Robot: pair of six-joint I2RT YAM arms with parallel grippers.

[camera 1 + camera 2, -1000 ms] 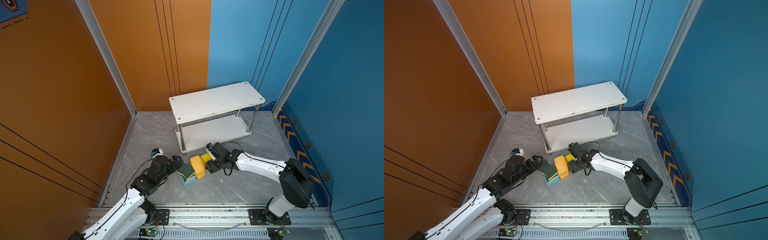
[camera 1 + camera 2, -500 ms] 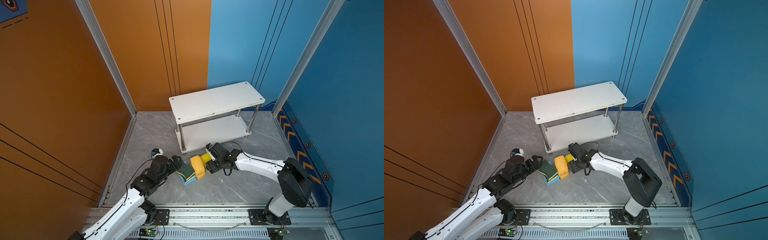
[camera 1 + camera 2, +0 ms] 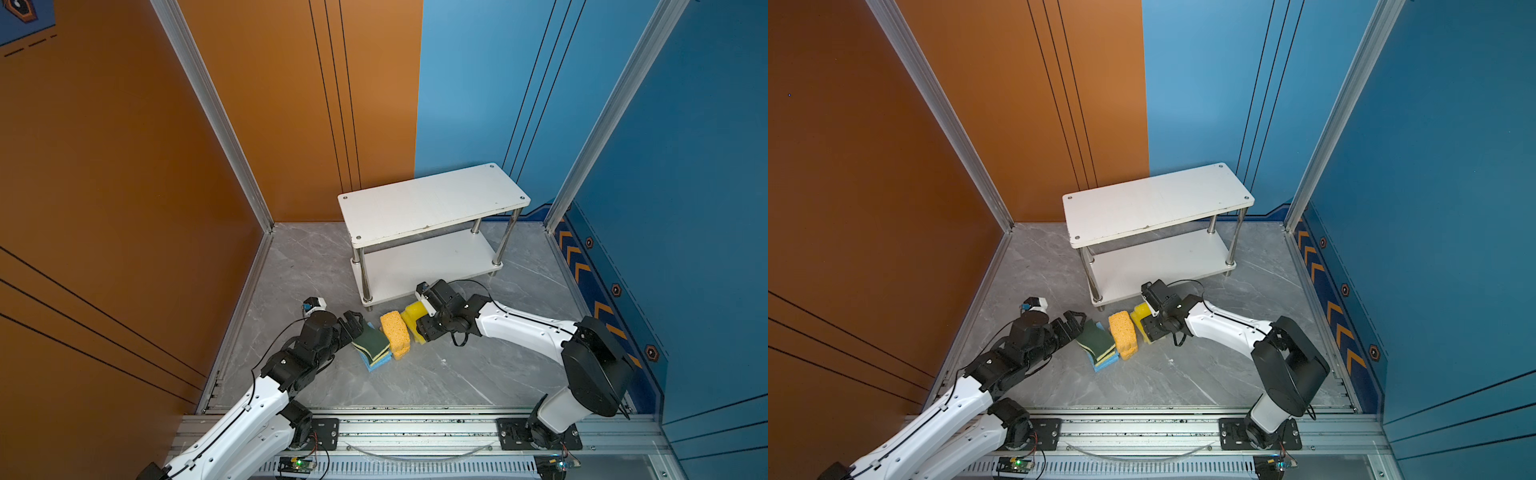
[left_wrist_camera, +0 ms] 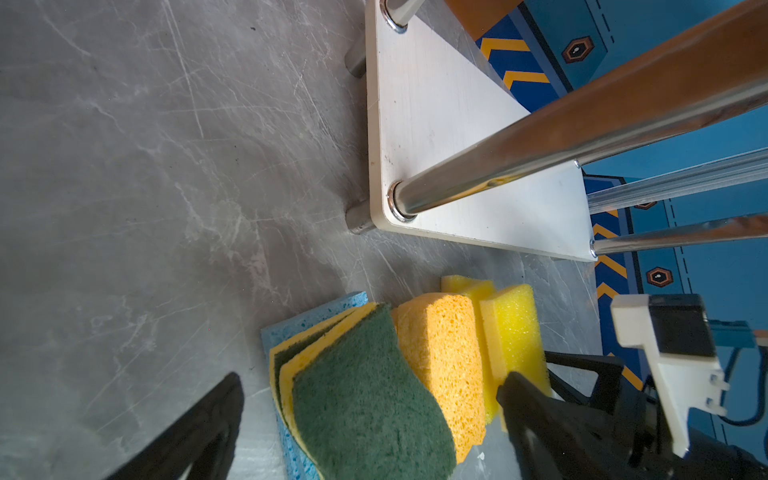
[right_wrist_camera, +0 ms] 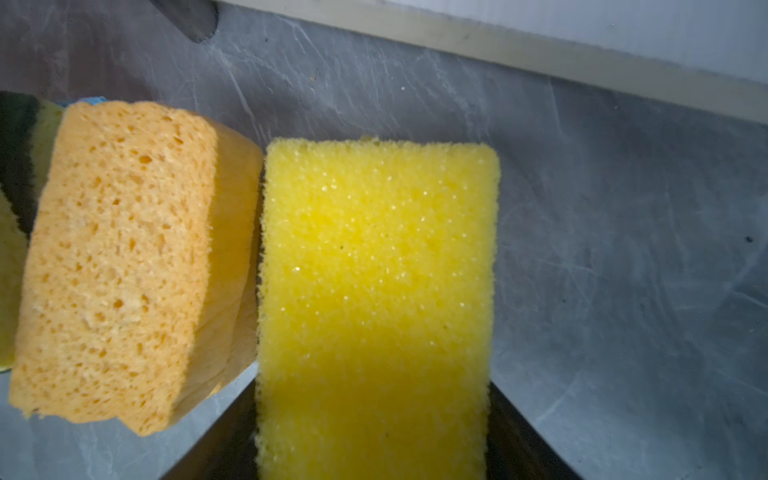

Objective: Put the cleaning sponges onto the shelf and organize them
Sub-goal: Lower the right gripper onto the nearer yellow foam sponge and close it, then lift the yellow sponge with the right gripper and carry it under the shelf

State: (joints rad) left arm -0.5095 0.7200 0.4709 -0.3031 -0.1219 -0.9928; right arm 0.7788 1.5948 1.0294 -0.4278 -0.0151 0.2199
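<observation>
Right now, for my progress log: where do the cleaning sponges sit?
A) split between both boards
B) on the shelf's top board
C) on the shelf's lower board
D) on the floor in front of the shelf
D: in a top view the sponges lie bunched on the grey floor just in front of the shelf, and what shows of its two white boards has nothing on it.
</observation>
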